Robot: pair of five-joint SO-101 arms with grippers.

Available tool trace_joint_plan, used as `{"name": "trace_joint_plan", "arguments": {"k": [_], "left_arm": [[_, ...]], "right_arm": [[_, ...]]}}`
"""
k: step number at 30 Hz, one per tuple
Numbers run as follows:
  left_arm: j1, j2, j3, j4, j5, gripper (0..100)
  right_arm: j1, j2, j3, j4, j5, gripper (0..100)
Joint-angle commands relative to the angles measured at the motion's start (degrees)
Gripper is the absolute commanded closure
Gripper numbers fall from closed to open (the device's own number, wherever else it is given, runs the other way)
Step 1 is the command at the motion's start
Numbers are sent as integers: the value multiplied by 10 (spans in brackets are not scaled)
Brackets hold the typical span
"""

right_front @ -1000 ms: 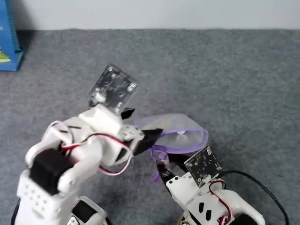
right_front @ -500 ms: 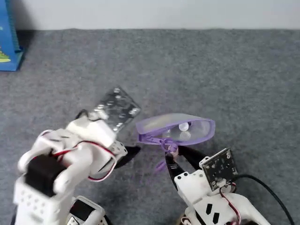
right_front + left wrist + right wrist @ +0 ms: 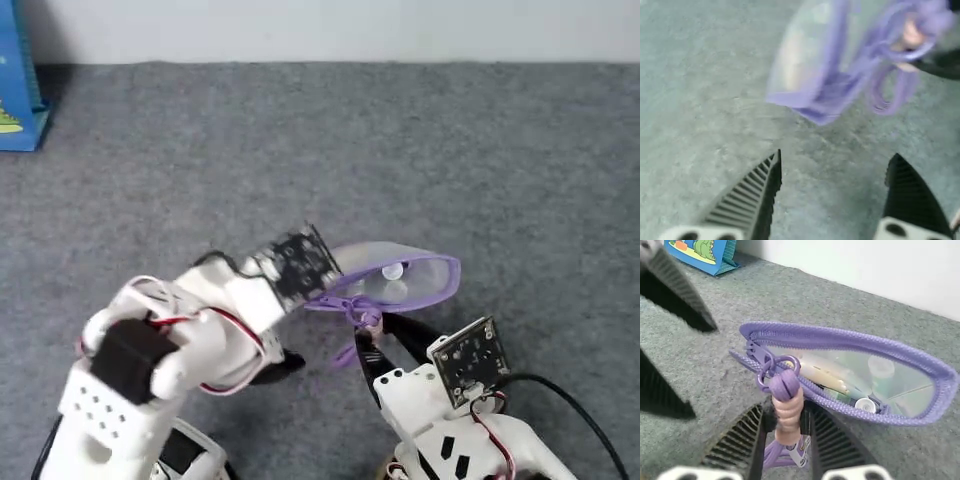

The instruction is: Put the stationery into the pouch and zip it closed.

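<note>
pouch point(image 3: 405, 278): near centre of grey mat point(image 3: 500, 150), unzipped, stationery point(image 3: 840, 376) inside; soft, light, floppy
right gripper point(image 3: 786, 415): clamped on zip pull point(image 3: 785, 400)
left gripper point(image 3: 837, 156): spread wide, just left of pouch
best hold: likely pouch's left end, braced against the pull

Tabletop point(image 3: 500, 150): grey, felt-like covering with a fine mottled nap, spanning the whole high view. Its far edge meets a plain white wall point(image 3: 330, 28). Blue printed cardboard box point(image 3: 16, 95) stands at the far left corner on the tabletop, close against the wall, partly cut by the frame edge. Its face shows a green dinosaur figure with yellow and orange patches.
</note>
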Motion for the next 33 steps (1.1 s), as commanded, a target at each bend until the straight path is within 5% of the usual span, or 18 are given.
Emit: {"name": "trace_joint_plan", "arguments": {"k": [1, 9, 22, 33], "left_arm": [[22, -8, 19, -47, -4, 678], [23, -8, 69, -185, 38, 679], [26, -8, 102, -209, 41, 680], [26, -8, 138, -288, 135, 680]], "right_arm": [[8, -1, -33, 1, 0, 991], [8, -2, -33, 22, 0, 991], [8, -2, -71, 20, -1, 991], [8, -2, -72, 35, -1, 991]]}}
